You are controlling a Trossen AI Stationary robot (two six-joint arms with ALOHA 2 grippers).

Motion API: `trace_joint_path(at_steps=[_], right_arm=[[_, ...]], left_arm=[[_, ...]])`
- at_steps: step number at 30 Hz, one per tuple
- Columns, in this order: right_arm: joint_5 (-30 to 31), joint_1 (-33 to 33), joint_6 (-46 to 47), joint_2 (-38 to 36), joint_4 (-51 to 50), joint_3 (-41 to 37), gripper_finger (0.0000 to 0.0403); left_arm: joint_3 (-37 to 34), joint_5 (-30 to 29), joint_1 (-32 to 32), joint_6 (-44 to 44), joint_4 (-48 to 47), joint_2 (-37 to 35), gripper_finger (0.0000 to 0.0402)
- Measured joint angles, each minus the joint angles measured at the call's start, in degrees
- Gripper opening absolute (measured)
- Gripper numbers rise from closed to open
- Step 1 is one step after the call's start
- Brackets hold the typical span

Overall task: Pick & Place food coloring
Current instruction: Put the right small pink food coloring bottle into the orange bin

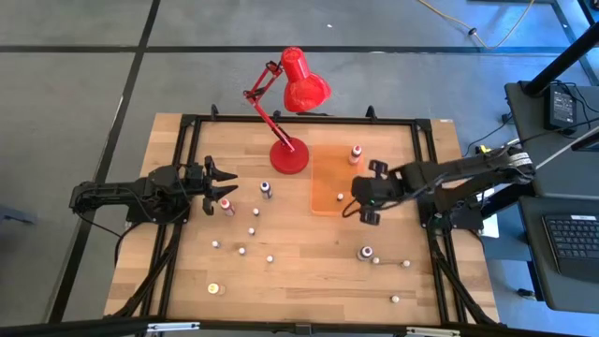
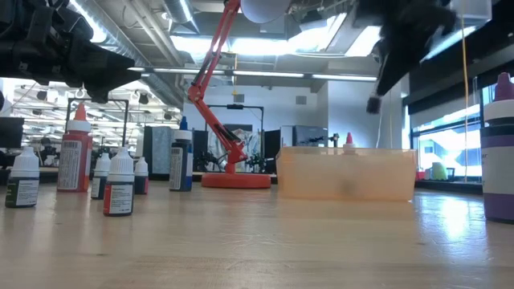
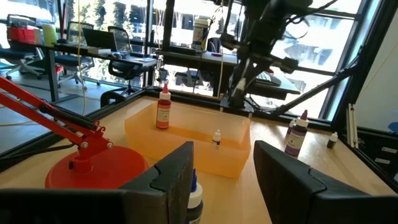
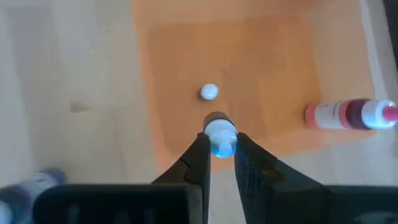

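- Two claws are at work: the right claw [image 4: 218,163] is clamped on a blue-capped food coloring bottle [image 4: 220,134] above the orange tray [image 1: 329,178].
- Left claw [image 1: 225,184], fingers apart, hovers over the worktop [image 1: 309,267] beside a red bottle [image 1: 227,207].

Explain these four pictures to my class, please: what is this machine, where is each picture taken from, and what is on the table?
This is a robot with two dark arms at a wooden table. One picture looks straight down from above, one looks level across the tabletop, and two come from cameras on the arms' wrists.

On the table stand a red desk lamp, a high-sided orange tray and many tiny food coloring bottles, scattered about. A red bottle and a small white-capped one are already in the tray.

The right hand hangs over the tray's edge, shut on a small bottle with a blue tip. The left hand is partly open and holds nothing; it sits near a blue-tipped bottle beside the lamp's base.
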Motion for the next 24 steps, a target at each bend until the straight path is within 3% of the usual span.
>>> trace_joint_path(at_steps=[10, 24], right_arm=[[-5.3, -8.6, -4.3, 10.4, 1.0, 0.0, 0.0059], [-6.9, -9.6, -4.0, 19.4, 5.5, 0.0, 0.0066]], left_arm=[[0.0, 0.1, 0.0, 0.0, 0.0, 0.0, 0.0164], [0.0, 0.1, 0.0, 0.0, 0.0, 0.0, 0.0163]])
